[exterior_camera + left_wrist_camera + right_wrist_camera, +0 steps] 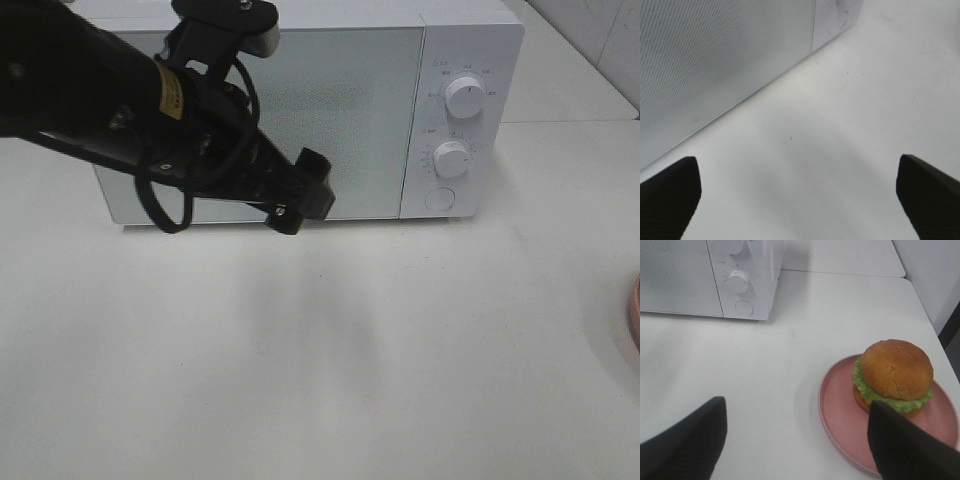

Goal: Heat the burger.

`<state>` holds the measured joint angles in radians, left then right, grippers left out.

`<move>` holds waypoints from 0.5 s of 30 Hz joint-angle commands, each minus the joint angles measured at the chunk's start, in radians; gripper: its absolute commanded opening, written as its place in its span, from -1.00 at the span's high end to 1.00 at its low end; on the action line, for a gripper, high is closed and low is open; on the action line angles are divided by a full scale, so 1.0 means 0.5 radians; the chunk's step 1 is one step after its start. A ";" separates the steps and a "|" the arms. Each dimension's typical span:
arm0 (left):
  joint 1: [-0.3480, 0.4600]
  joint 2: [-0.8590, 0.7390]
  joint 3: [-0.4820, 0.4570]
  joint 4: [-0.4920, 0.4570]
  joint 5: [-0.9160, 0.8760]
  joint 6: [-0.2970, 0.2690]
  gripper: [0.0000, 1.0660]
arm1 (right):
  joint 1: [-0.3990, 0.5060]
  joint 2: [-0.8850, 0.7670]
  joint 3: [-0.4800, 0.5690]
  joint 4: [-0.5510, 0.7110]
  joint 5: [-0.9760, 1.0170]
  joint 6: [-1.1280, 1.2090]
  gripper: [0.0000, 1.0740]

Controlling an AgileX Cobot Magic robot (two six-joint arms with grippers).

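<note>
A: What do you get from the high view?

B: You have the microwave (pixel 300 110) at the far side of the table (pixel 320 360), door shut, two knobs (pixel 464 96) and a round button on its right panel. Your left arm reaches in from the far left, and its gripper (pixel 305 195) hangs in front of the door's lower edge. At the right edge you can just see a sliver of the pink plate (pixel 634 318).

A: And the left wrist view?

B: Your left gripper (pixel 800 195) has its fingers (pixel 670 195) wide apart with nothing between them, only bare table (pixel 840 125), and the microwave (pixel 715 60) front is just beyond.

A: The right wrist view?

B: Your right gripper (pixel 800 440) is also spread, holding nothing. The burger (pixel 896 376) sits on the plate (pixel 840 415), near its right finger, well apart from the microwave (pixel 710 275) to the far left.
</note>
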<state>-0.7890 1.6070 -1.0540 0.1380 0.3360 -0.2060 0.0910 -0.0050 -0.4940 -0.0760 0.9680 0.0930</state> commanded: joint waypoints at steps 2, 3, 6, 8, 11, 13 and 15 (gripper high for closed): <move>-0.008 -0.142 0.006 0.000 0.436 0.000 -0.89 | -0.006 -0.052 0.006 -0.004 -0.014 -0.012 -0.39; -0.008 -0.166 0.006 0.006 0.542 0.000 -0.89 | -0.006 -0.052 0.006 -0.004 -0.014 -0.012 -0.39; 0.012 -0.202 0.006 0.038 0.850 -0.010 -0.89 | -0.006 -0.052 0.006 -0.004 -0.014 -0.012 -0.39; 0.034 -0.202 0.006 0.028 0.924 -0.020 -0.89 | -0.006 -0.052 0.006 -0.004 -0.014 -0.012 -0.39; 0.142 -0.208 0.006 -0.006 1.128 -0.022 -0.89 | -0.006 -0.052 0.006 -0.004 -0.014 -0.012 -0.39; 0.240 -0.208 0.006 -0.012 1.240 -0.006 -0.89 | -0.006 -0.052 0.006 -0.004 -0.014 -0.012 -0.39; 0.432 -0.208 0.006 -0.016 1.370 0.038 -0.89 | -0.006 -0.052 0.006 -0.004 -0.014 -0.012 -0.39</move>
<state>-0.6440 1.5130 -1.0540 0.1370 0.9530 -0.2040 0.0910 -0.0050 -0.4940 -0.0760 0.9680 0.0930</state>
